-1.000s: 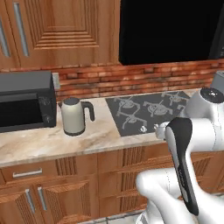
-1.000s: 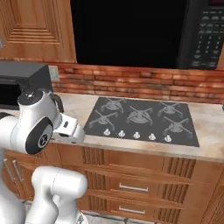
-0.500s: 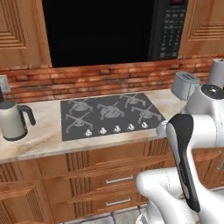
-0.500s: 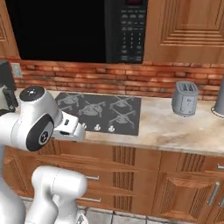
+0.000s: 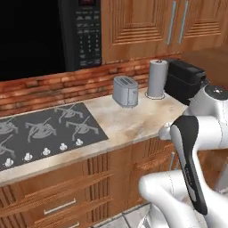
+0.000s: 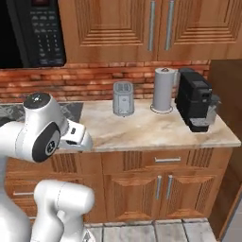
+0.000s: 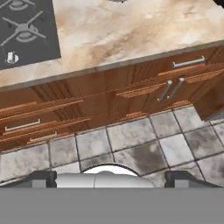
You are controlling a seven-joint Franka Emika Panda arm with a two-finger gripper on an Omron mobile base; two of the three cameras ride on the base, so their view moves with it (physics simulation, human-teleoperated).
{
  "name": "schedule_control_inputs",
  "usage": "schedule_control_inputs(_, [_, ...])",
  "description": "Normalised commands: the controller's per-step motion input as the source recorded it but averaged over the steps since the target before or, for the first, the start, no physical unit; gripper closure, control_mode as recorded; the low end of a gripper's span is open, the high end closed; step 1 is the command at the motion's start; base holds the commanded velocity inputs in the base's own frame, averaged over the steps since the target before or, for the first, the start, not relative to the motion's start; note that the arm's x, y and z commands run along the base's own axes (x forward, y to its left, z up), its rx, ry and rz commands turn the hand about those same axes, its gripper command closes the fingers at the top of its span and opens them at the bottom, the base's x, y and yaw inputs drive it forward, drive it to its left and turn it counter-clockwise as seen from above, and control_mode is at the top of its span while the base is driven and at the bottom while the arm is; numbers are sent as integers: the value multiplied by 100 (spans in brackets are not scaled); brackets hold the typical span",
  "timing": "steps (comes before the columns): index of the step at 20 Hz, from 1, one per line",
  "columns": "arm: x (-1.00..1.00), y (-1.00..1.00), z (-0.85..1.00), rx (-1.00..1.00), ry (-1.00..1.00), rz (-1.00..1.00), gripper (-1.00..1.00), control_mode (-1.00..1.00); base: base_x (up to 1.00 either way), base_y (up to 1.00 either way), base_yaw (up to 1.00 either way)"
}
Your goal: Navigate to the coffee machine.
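The coffee machine (image 5: pixel 185 82) is a black boxy unit at the right end of the stone counter, against the wall beside a dark wood side panel. From the right base view, the coffee machine (image 6: pixel 196 99) shows its spout head and drip tray facing forward. My gripper (image 7: pixel 109 177) hangs in front of the cabinets, well left of the machine, pointing down at the floor tiles. Its fingertips (image 7: pixel 41 177) stand wide apart and open with nothing between them.
A white paper-towel roll (image 6: pixel 163 90) stands just left of the machine, and a small grey toaster (image 6: pixel 123 98) left of that. The gas cooktop (image 5: pixel 40 131) lies further left under a built-in black microwave (image 5: pixel 53 35). Cabinet doors and drawers (image 7: pixel 175 87) run below the counter.
The base has driven right along the counter, so the whole scene slid left. The kettle and counter oven left the view; toaster, paper-towel roll and coffee machine came in.
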Motion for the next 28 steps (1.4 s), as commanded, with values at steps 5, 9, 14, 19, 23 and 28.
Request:
schedule_control_inputs(5, [0,0,0,0,0,0,-100,100,0,0,-100])
schedule_control_inputs(9, [0,0,0,0,0,0,-100,100,0,0,-100])
schedule_control_inputs(14, [0,0,0,0,0,0,-100,100,87,37,-49])
schedule_control_inputs(19, [0,0,0,0,0,0,-100,100,100,-45,27])
schedule_control_inputs(23, [0,0,0,0,0,0,-100,100,100,-67,59])
schedule_control_inputs(28, [0,0,0,0,0,0,-100,100,72,-12,78])
